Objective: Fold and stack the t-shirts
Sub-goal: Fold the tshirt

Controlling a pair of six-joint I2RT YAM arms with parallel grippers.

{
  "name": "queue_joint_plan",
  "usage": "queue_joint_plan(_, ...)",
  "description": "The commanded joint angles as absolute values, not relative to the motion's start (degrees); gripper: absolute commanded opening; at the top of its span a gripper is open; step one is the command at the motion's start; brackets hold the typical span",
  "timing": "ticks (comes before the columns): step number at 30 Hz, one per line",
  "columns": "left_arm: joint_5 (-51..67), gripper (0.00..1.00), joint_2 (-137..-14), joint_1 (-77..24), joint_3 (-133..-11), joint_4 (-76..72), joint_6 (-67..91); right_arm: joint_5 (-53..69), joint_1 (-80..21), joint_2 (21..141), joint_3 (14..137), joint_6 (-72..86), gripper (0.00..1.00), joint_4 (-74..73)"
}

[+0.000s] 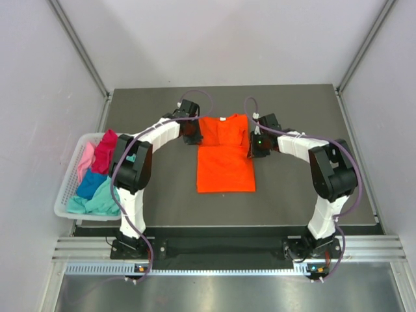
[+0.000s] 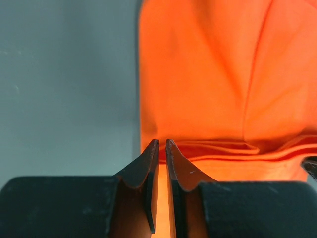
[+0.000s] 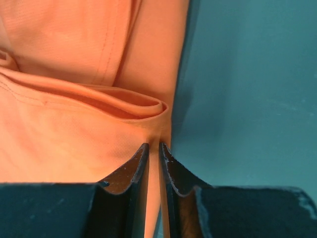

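Left gripper (image 2: 162, 143) pinches one side edge of the orange t-shirt (image 1: 225, 169); right gripper (image 3: 153, 145) pinches the opposite edge; the shirt lies spread on the desk (image 1: 305, 188) between them, a raised fold just ahead of each gripper; other t-shirts (image 1: 97, 179) fill a basket (image 1: 63, 195) well outboard of the left gripper.

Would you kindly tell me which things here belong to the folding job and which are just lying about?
Job: orange shirt; left gripper and right gripper, both shut on its edges; other shirts, in the basket.
Lying about: basket; table.
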State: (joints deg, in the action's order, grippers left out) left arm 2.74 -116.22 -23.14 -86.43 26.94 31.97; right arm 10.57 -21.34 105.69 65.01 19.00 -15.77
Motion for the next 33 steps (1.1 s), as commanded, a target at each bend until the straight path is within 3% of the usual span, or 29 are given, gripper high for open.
queue_joint_plan(1, 2.5, 0.15, -118.4, -22.9, -88.8, 25.4, 30.9, 10.4, -20.5, 105.6, 68.2, 17.8, 0.14, -14.1)
queue_joint_plan(6, -1.3, 0.17, -118.5, -22.9, -95.0, 32.6, 31.1, 8.2, -20.3, 101.7, 69.5, 19.0, 0.20, -19.2)
queue_joint_plan(9, -4.7, 0.22, -113.6, -22.9, -96.3, 37.2, 30.1, 6.1, -20.2, 96.6, 69.1, 22.1, 0.29, -24.2)
queue_joint_plan(12, -0.4, 0.32, -106.9, -22.9, -93.3, 39.0, 29.1, 5.8, -20.2, 91.3, 65.6, 28.2, 0.37, -27.6)
queue_joint_plan(14, 3.3, 0.39, -101.3, -23.4, -87.5, 39.1, 30.5, 7.2, -20.3, 87.0, 60.4, 33.2, 0.40, -27.9)
queue_joint_plan(22, 16.1, 0.43, -81.8, -24.6, -55.9, 27.3, 39.4, 9.8, -21.4, 72.3, 42.0, 45.0, 0.47, -22.4)
queue_joint_plan(33, 17.1, 0.47, -75.9, -27.4, -41.0, 17.1, 45.7, 8.4, -23.8, 67.9, 30.6, 51.6, 0.47, -16.5)
